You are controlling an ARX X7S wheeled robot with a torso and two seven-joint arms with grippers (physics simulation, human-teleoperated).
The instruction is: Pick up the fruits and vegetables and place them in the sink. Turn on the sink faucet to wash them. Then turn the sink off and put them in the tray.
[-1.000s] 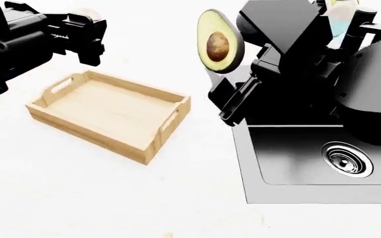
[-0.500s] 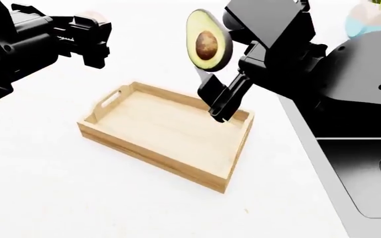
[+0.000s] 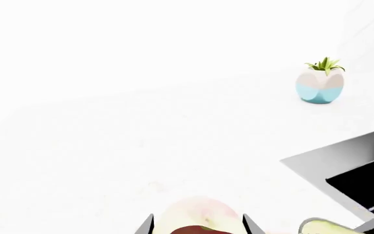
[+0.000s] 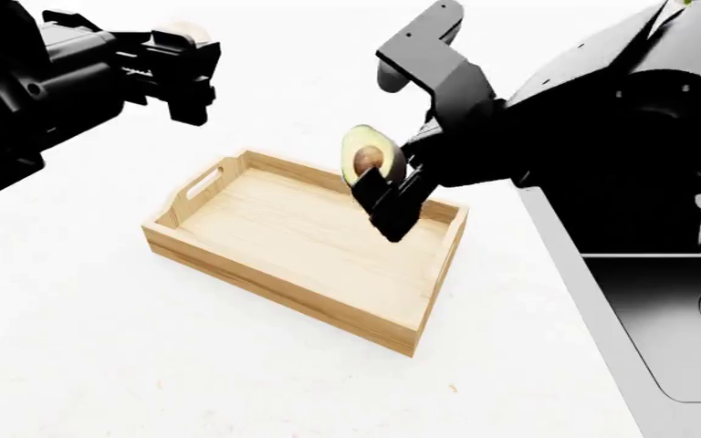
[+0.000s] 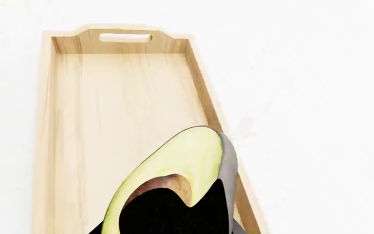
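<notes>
My right gripper [image 4: 378, 187] is shut on the halved avocado [image 4: 368, 157] and holds it just above the far right part of the light wooden tray [image 4: 223, 265]. In the right wrist view the avocado [image 5: 180, 170] hangs over the tray [image 5: 89, 107]. My left gripper [image 4: 186, 78] is shut on the pale pink-yellow peach [image 4: 187, 33], held high beyond the tray's far left corner. The peach [image 3: 196, 217] shows between the jaws in the left wrist view. The black sink [image 4: 679, 328] lies at the right edge. The faucet is hidden behind my right arm.
A small potted plant in a white and blue pot [image 3: 319, 85] stands on the white counter beyond the sink corner [image 3: 343, 170]. My bulky right arm [image 4: 643, 137] covers the counter above the sink.
My right gripper has lowered the avocado from high above the tray's far edge down close over the tray. The view shifted left earlier, bringing the tray to centre. The left gripper barely moved.
</notes>
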